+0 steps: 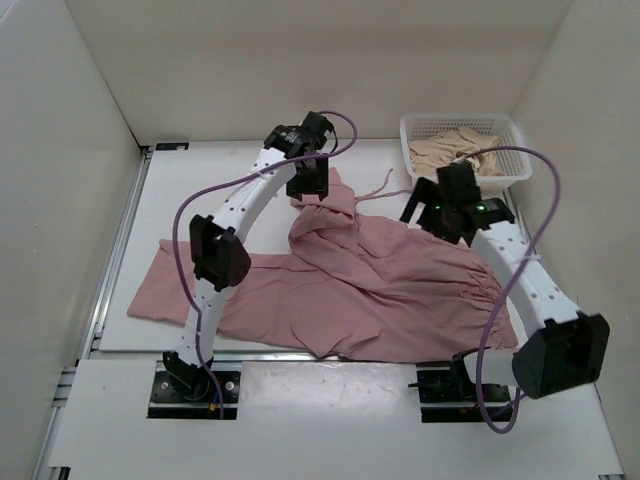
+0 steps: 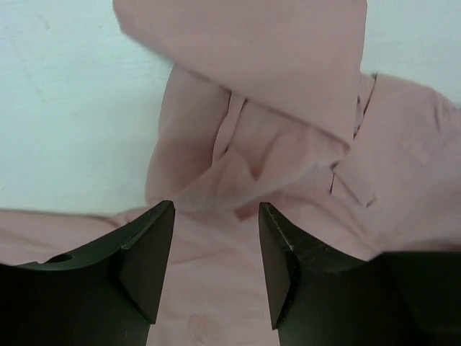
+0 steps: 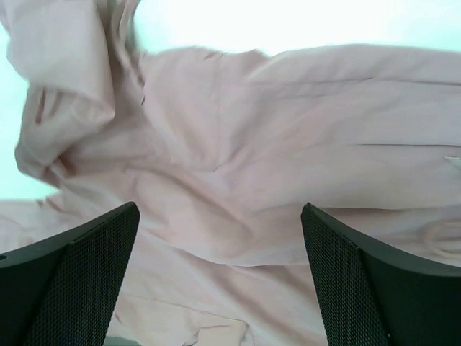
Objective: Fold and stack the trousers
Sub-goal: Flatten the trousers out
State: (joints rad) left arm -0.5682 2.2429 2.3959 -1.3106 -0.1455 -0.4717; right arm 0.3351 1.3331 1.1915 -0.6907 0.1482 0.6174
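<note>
The dusty-pink trousers point(image 1: 370, 285) lie crumpled across the table, one leg reaching left and a bunched fold raised near the middle. The thin drawstring point(image 1: 383, 186) trails off toward the back. My left gripper point(image 1: 306, 186) hovers over the far bunched end, and in the left wrist view it point(image 2: 216, 209) is open, with folded pink cloth point(image 2: 266, 144) below and nothing between the fingers. My right gripper point(image 1: 443, 217) hangs above the right part of the trousers. Its wrist view shows it point(image 3: 220, 213) wide open over wrinkled fabric point(image 3: 288, 144), holding nothing.
A white mesh basket point(image 1: 510, 172) stands at the back right with a beige garment point(image 1: 458, 150) inside. White walls close in the table on the left, back and right. The arm bases sit at the near edge.
</note>
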